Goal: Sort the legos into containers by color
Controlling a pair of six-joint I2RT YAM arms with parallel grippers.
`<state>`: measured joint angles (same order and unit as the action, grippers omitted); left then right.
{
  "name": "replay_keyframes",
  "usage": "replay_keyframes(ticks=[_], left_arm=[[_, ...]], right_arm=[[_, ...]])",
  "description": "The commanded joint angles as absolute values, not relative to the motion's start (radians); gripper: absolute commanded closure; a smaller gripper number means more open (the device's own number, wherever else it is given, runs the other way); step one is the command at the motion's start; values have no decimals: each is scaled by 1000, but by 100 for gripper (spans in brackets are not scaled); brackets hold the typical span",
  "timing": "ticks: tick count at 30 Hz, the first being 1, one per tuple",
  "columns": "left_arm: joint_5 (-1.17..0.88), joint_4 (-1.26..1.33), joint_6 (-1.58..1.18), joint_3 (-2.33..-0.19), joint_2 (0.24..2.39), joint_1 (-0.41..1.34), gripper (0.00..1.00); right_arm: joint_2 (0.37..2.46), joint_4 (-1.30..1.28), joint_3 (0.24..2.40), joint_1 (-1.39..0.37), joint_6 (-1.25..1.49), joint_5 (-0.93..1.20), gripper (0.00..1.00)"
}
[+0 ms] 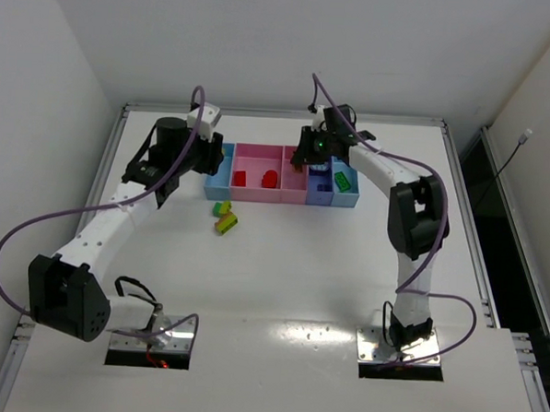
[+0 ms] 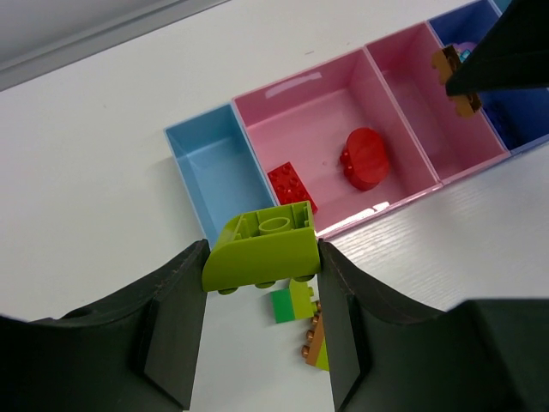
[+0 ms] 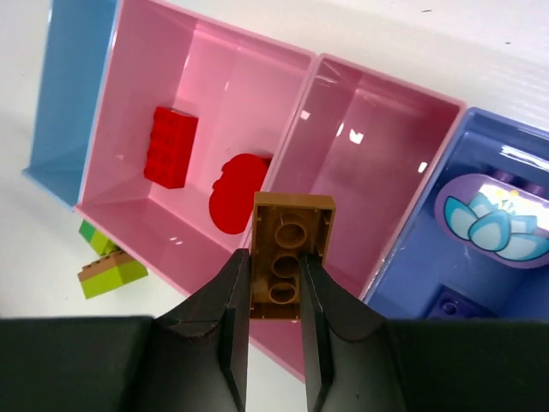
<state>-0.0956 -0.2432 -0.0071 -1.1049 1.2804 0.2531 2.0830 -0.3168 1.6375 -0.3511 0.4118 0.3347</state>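
Both hands are loaded, so this is a double place. Right hand [image 3: 273, 276] pinches the orange brick [image 3: 290, 230] by its long sides above the tray row. In the wrist view the brick sits mostly over the narrow pink tray, its edge at the wall shared with the wide pink tray [image 3: 232, 103]. Narrow pink is bare and wide pink has two red bricks [image 3: 171, 146], so I read narrow pink as the orange target. Nudge the hand sideways toward the periwinkle tray [image 3: 418, 257] until the brick is over mid-floor, go low, then spread the fingers. Releasing from here risks a bounce off the wall into the reds. The brick's long axis looks roughly in line with the tray, so no wrist twist needed. Left hand [image 2: 262, 262] is clamped on the yellow-green brick [image 2: 262, 245], over the near corner of the light blue tray [image 2: 206, 163] and close to its shared wall with wide pink. Light blue is bare. Push further in over its floor, away from that wall, before letting go. In the top view the hands are well apart with wide pink between them, so both can place at once. Not yet sorted: loose bricks [image 2: 300, 322] on the bench [image 2: 94, 197], just in front of the trays.
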Motion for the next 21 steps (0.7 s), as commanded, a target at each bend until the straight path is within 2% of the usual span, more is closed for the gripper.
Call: replay_keyframes(ticks=[1, 3, 5, 9, 16, 21], left_arm=[[-133, -218, -14, -1155, 1293, 236, 100], [-143, -218, -14, -1155, 1304, 236, 100], [-152, -218, -14, -1155, 1318, 227, 100], [-130, -218, -26, -1155, 1356, 227, 100], [-266, -225, -37, -1213, 1449, 184, 100], [-382, -330, -46, -1324, 1615, 147, 100]], right_arm=[[2094, -313, 1689, -359, 399, 288, 75], [2094, -313, 1689, -359, 399, 288, 64], [2103, -313, 1689, -359, 399, 288, 47], [2103, -313, 1689, -368, 390, 298, 32], [2065, -313, 1689, -377, 370, 311, 30], [1984, -304, 1689, -387, 344, 330, 30]])
